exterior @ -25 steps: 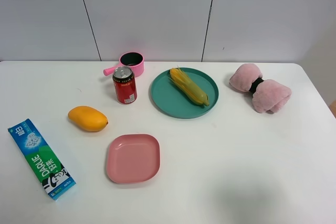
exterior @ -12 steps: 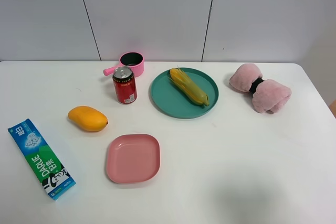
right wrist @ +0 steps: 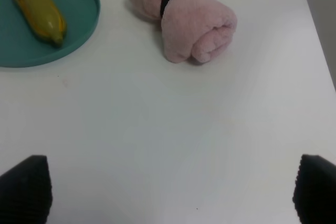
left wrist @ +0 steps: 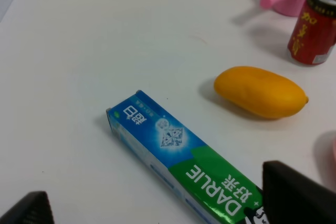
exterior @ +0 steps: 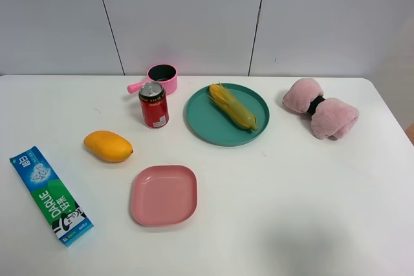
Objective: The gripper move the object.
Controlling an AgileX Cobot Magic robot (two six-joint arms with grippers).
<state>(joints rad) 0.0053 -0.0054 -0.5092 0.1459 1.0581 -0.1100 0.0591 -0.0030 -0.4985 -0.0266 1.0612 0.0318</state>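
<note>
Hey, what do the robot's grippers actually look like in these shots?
Very little shows. The left gripper appears only as two matte black finger tips, blunt and wedge-shaped, at the frame's edge. The right gripper shows the same: two dark, rounded black tips. No cables, markings or arm links are visible, and the high camera shows neither arm.

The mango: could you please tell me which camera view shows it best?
The left wrist view: the mango sits right of centre in the frame, whole and unobstructed, beside the toothpaste box. The exterior high view shows the mango whole too, but smaller. The right wrist view does not show it.
</note>
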